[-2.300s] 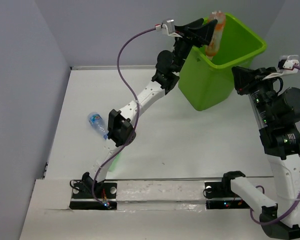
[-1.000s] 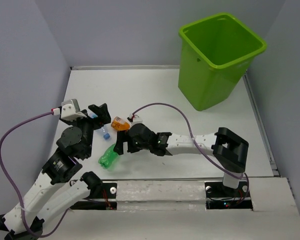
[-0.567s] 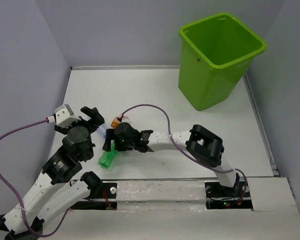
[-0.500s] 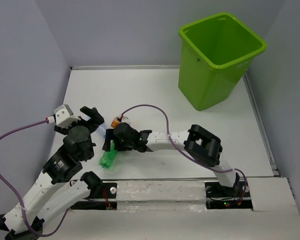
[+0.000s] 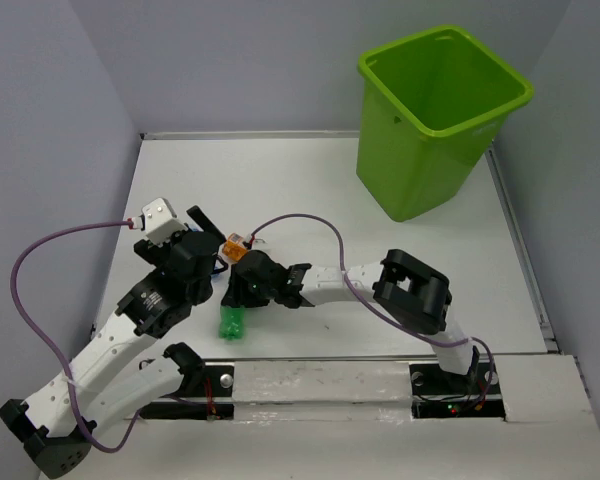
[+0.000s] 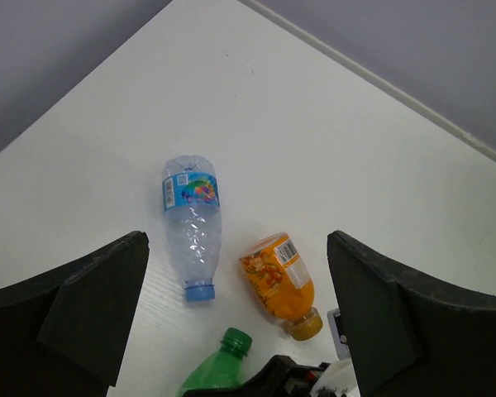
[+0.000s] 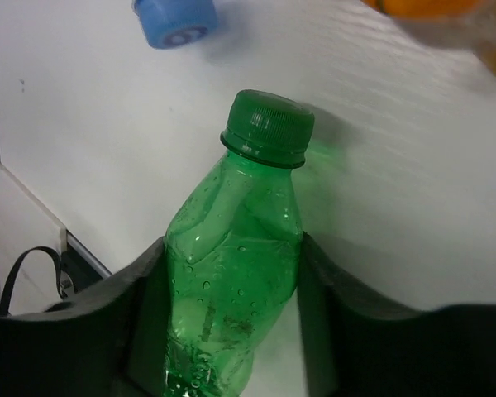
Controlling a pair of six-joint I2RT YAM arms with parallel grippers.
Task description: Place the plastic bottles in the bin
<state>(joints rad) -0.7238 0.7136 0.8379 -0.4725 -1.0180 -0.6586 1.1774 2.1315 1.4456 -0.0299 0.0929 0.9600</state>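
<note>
In the right wrist view the green bottle runs off the bottom edge, the clear bottle shows only its blue cap, clipped by the top edge, and the orange bottle is a blur in the top corner. From above, the left arm hides nearly all of the clear bottle, and the right arm covers the green bottle's neck.

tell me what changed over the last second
The right pincer slid left and closed on the green bottle, which turned from slanted to nearly straight and shifted slightly right. The left pincer, open, swung a little right and now hangs above the clear bottle and orange bottle. The orange bottle and the bin stayed put.
</note>
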